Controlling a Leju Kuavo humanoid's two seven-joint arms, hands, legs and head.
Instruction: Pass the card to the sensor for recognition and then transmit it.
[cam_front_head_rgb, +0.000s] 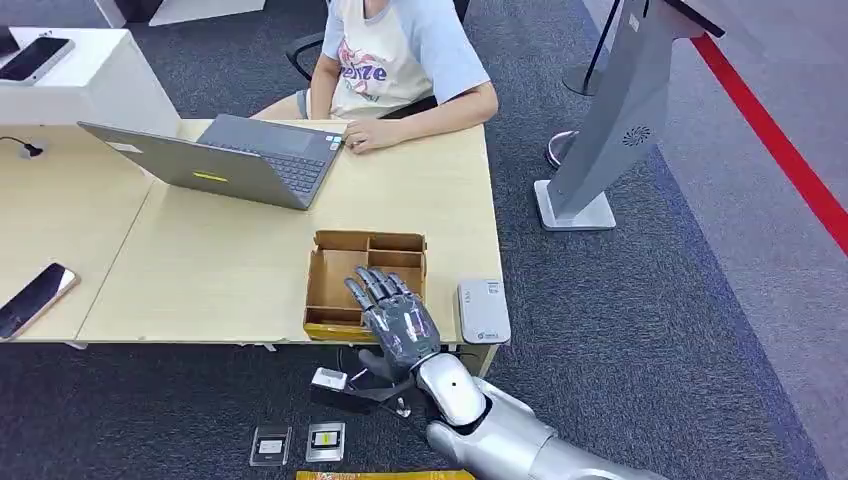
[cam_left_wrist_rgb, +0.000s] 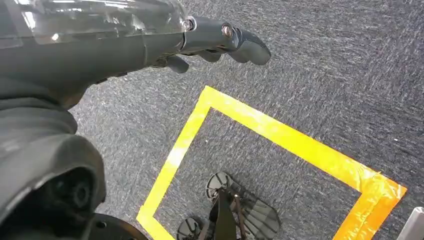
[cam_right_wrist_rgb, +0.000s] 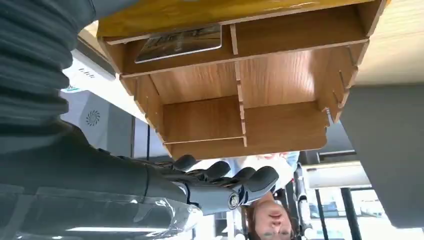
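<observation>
Right hand (cam_front_head_rgb: 395, 318) hovers flat and released over the wooden tray (cam_front_head_rgb: 340, 250), set to reach for the card.
The tray sits at the desk (cam_front_head_rgb: 220, 270) edge within reach; the card (cam_right_wrist_rgb: 179, 42) lies in its near compartment, the white sensor (cam_front_head_rgb: 483, 310) at the tray's three o'clock. Left hand (cam_left_wrist_rgb: 220, 42) hangs idle, fingers loose, holding nothing.

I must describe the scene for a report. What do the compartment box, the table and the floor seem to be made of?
The box looks like thin wood or plywood with a smooth finish: the right wrist view shows grain and slotted joints on its dividers. The table seems pale wood-look laminate, matte and even, though that is uncertain. The floor is dark grey carpet, with a speckled, fibrous texture in the left wrist view.
</observation>
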